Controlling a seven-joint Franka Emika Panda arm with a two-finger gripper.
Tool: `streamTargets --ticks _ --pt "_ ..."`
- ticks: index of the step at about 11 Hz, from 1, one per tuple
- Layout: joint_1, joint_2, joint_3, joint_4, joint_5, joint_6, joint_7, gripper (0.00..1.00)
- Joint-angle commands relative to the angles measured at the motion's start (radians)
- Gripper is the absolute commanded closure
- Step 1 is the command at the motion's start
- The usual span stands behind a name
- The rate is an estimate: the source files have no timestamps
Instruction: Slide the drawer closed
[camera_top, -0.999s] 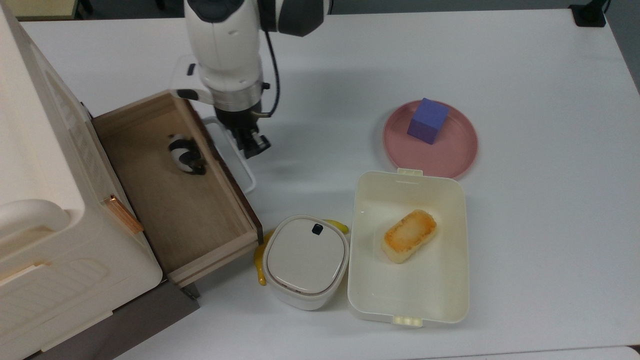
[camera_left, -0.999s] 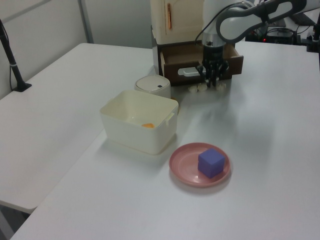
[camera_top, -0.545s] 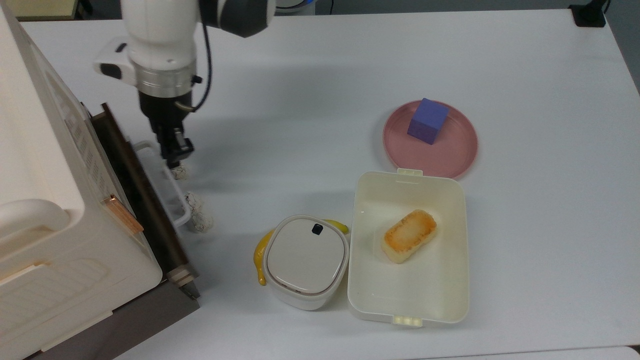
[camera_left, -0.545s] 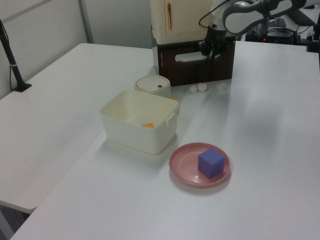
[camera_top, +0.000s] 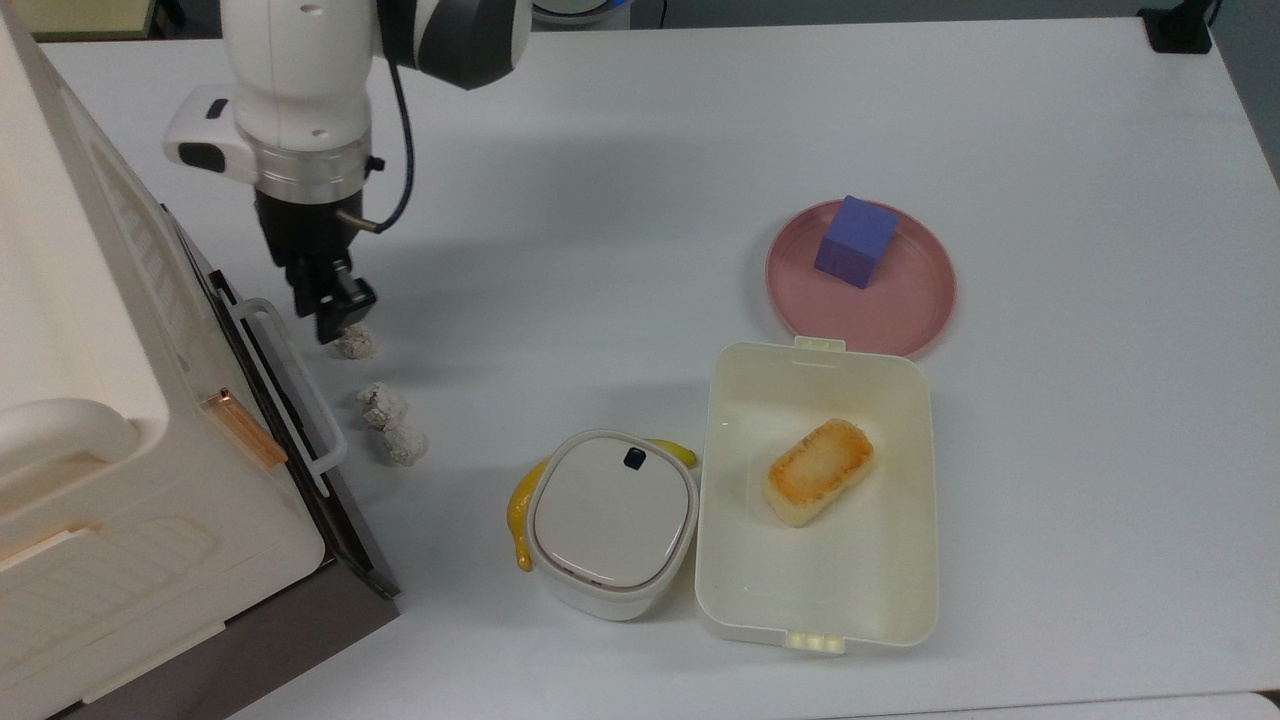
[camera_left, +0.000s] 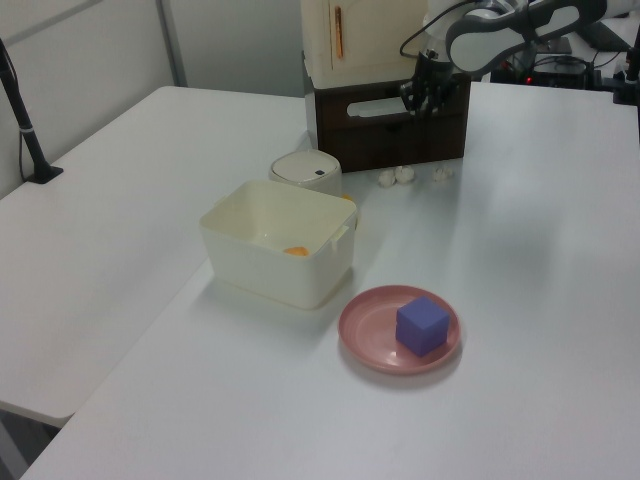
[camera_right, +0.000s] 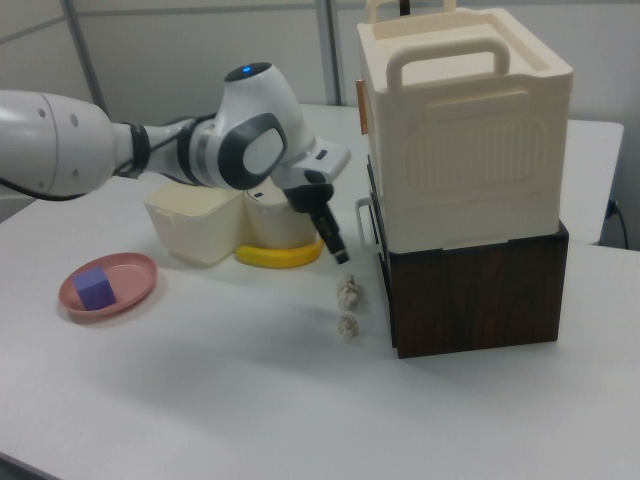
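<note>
The drawer (camera_top: 345, 525) sits pushed into the dark brown base under the cream cabinet, so I see just its dark front and long white bar handle (camera_top: 303, 398). In the left view the drawer front (camera_left: 390, 130) lies flush with the base. My gripper (camera_top: 335, 305) hangs partly open and empty just off the handle's far end, on the top view's right of it, above a small white lump (camera_top: 355, 342). The left view has the gripper (camera_left: 420, 95) right in front of the drawer front. The right view shows the gripper (camera_right: 340, 255) pointing down beside the handle (camera_right: 362, 215).
Two more white lumps (camera_top: 392, 425) lie on the table by the handle. A lidded cream pot (camera_top: 612, 520) sits next to a banana (camera_top: 517, 520). Beside it is an open lunch box (camera_top: 815, 352) holding bread (camera_top: 818, 470), and behind it a pink plate (camera_top: 900, 330) with a purple cube (camera_top: 855, 240).
The drawer went from wide open to shut, moving to the top view's left. My gripper followed its handle that way and now stands a little apart from it.
</note>
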Motion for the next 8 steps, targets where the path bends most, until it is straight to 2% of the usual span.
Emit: streamTargets --ticks 1,3,4,5,6,7,8 --pt "0.099 -0.132 -0.010 -0.029 0.101 -0.286 -0.269 0.36" --pt "0.157 -0.214 -0.012 -0.029 0.109 -0.428 -0.342 0.00" --pt "0.169 -0.260 -0.009 -0.032 0.108 -0.465 -0.409 0.00" --pt "0.171 -0.300 0.002 -0.038 0.108 -0.515 -0.542 0.00" --pt "0.168 -0.329 0.032 -0.038 0.108 -0.545 -0.671 0.00" --pt "0.165 -0.340 0.036 -0.035 0.111 -0.551 -0.742 0.00" --pt "0.160 -0.340 0.036 -0.033 0.112 -0.545 -0.750 0.00"
